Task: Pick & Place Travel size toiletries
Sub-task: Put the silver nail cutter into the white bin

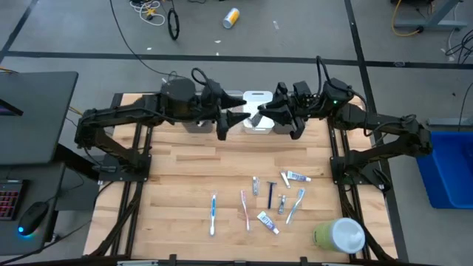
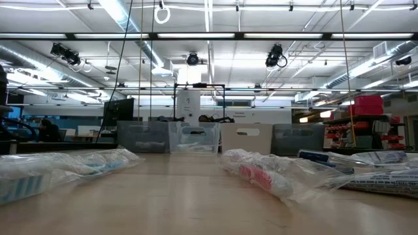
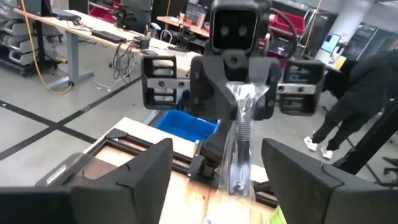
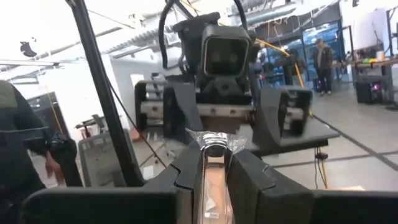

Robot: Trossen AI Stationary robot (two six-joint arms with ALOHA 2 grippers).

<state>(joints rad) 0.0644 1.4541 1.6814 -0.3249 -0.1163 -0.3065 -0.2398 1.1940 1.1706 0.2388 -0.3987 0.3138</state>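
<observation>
A big workshop hall with strip lights overhead, and below me the wooden table [image 1: 185, 185] with a row of bins along its far edge, a white bin [image 1: 256, 111] in the middle of them. My two arms meet nose to nose above that far edge. My right gripper [image 1: 255, 118] has its fingers clamped together on a slim item in a clear wrapper [image 4: 212, 180], the crinkled end of the pack poking out past my fingertips [image 4: 186, 165]. Facing it, my left gripper [image 1: 230, 120] is spread wide, its fingers [image 3: 149, 171] well apart with the wrapped piece hanging in the gap between them, not touching. The other travel size toiletries lie on the near half of the table: a blue toothbrush [image 1: 213, 213], a pink toothbrush [image 1: 244, 209], a black razor [image 1: 270, 193], a small toothpaste tube [image 1: 267, 221], another tube [image 1: 297, 176]. A green-and-white round container [image 1: 340, 235] sits at the near right corner.
</observation>
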